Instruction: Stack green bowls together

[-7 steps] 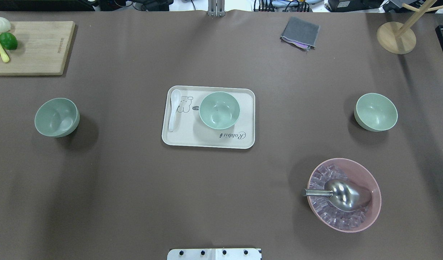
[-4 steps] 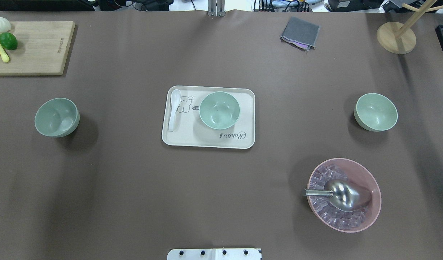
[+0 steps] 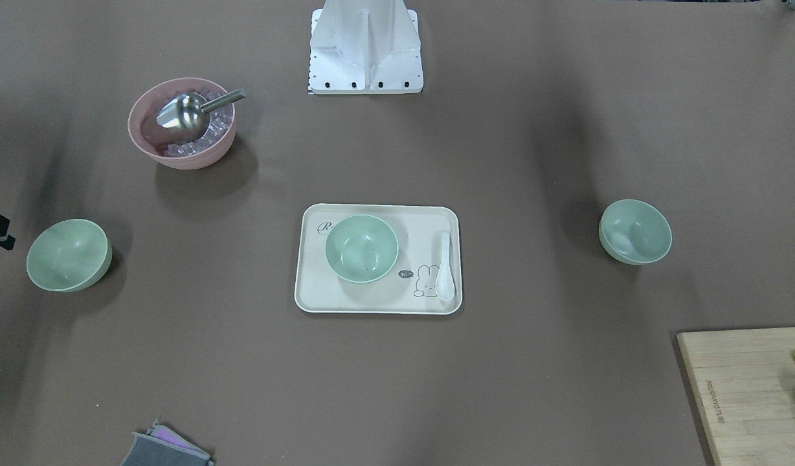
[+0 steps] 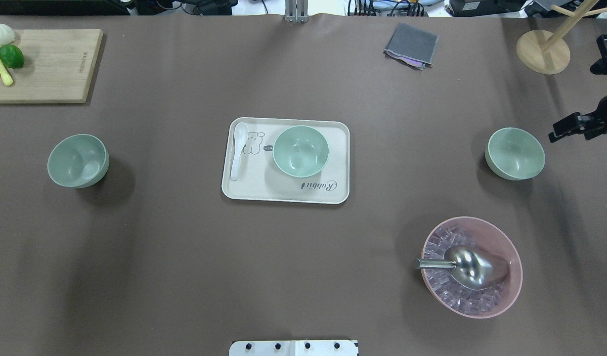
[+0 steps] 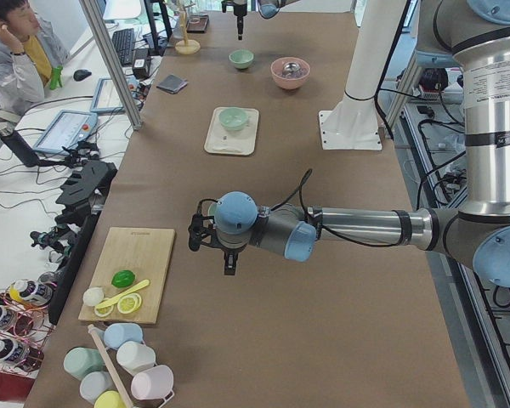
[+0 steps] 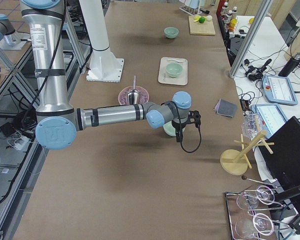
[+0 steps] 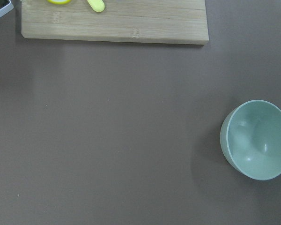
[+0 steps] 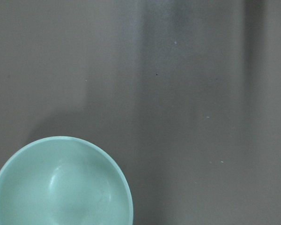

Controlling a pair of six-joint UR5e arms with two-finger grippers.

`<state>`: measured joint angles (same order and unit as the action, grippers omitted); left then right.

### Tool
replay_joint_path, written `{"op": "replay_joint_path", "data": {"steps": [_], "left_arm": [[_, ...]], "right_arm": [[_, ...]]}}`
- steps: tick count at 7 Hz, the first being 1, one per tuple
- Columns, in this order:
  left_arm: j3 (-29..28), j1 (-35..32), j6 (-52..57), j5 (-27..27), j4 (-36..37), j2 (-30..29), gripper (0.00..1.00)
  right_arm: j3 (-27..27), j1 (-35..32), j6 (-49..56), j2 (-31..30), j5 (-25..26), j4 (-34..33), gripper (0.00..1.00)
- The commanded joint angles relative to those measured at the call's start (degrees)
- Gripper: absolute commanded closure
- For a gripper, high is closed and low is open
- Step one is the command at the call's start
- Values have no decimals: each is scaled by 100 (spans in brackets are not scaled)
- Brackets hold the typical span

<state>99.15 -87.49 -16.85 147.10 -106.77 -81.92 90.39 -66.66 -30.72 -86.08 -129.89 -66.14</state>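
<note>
Three green bowls stand upright and well apart on the brown counter (image 4: 185, 257), none nested in another. The middle green bowl (image 4: 300, 151) sits on a cream tray (image 4: 283, 193), beside a white spoon (image 4: 239, 151) lying along the tray's other end. The left green bowl (image 4: 77, 160) and the right green bowl (image 4: 514, 153) rest directly on the counter, out toward each side. All three look empty. A larger pink bowl (image 4: 514, 277) on the robot's right holds clear ice cubes (image 4: 461, 299), with a metal scoop (image 4: 474, 267) lying on them and its handle poking over the rim.

The right end effector (image 6: 179, 140) hangs above the counter just beside the right green bowl and touches nothing. Only dark parts of it enter the overhead view's right edge, but its fingers stand wide apart. The left end effector (image 5: 229, 265) hangs above the counter near the left green bowl, holding nothing that shows. It is seen clearly only from the side, so I cannot tell its spread.

Count: three green bowls, one pink bowl, one tray, one spoon, one scoop. There is also one wooden cutting board (image 4: 51, 69) carrying a lime (image 4: 11, 56), and one folded grey cloth (image 4: 411, 44).
</note>
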Motion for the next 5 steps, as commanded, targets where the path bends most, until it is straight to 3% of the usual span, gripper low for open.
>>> {"op": "replay_joint_path", "data": {"steps": [1,2,3,5], "left_arm": [[-18,100,-205,-24,-19,-35,2],[-18,100,-196,-15,-19,-35,2],[-27,100,-205,-24,-19,-70,2],[-19,100,-187,-15,-37,-88,2]], "right_arm": [[-355,443,-486,126,218,629,9],[-390,592,-626,153,305,637,11],[-442,611,-584,145,359,638,27],[-443,611,-636,118,359,638,100]]}}
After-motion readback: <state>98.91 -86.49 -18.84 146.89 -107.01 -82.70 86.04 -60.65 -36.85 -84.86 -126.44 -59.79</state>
